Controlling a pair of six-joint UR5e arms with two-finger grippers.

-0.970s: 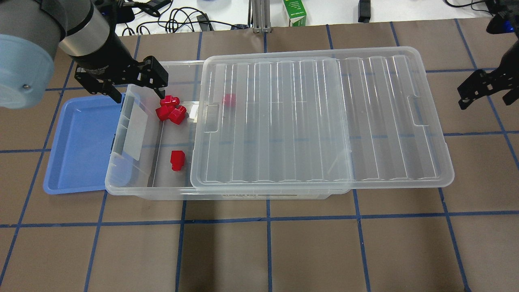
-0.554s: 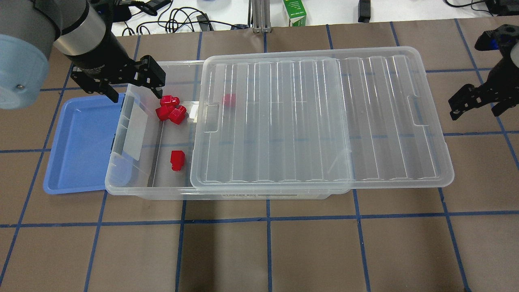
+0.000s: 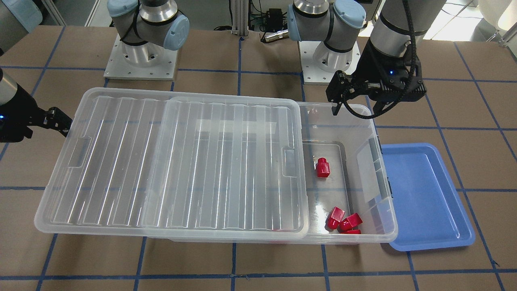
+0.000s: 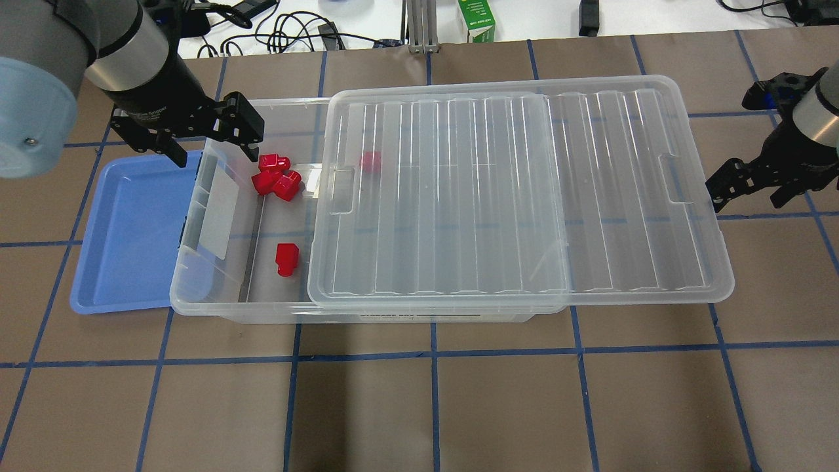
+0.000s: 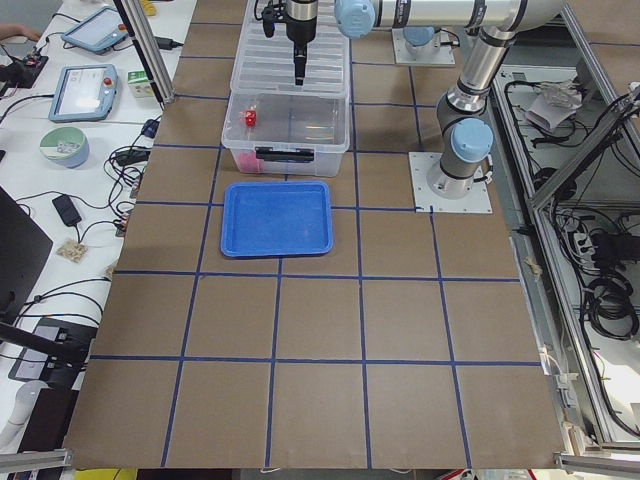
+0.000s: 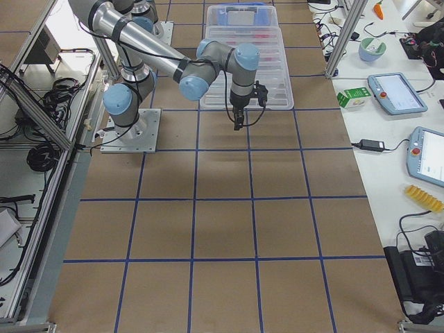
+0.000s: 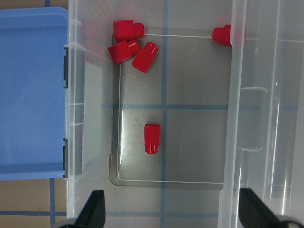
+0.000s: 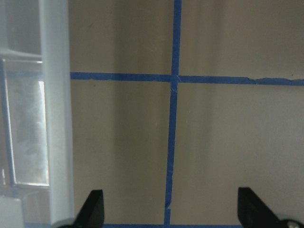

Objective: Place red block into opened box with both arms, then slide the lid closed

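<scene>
The red block lies alone on the floor of the clear box, in its uncovered left end. The ribbed lid covers the rest and overhangs the box's right end. My left gripper hovers open and empty above the box's far left corner. The right gripper is open and empty just off the lid's right edge, beside its tab.
Three red pieces cluster at the box's back left, and one more shows through the lid. An empty blue tray abuts the box's left end. A green carton and cables lie beyond the table's far edge.
The right gripper has come in and down towards the lid's right edge. The left gripper has barely moved, still open. Blocks, box and lid have not moved.
</scene>
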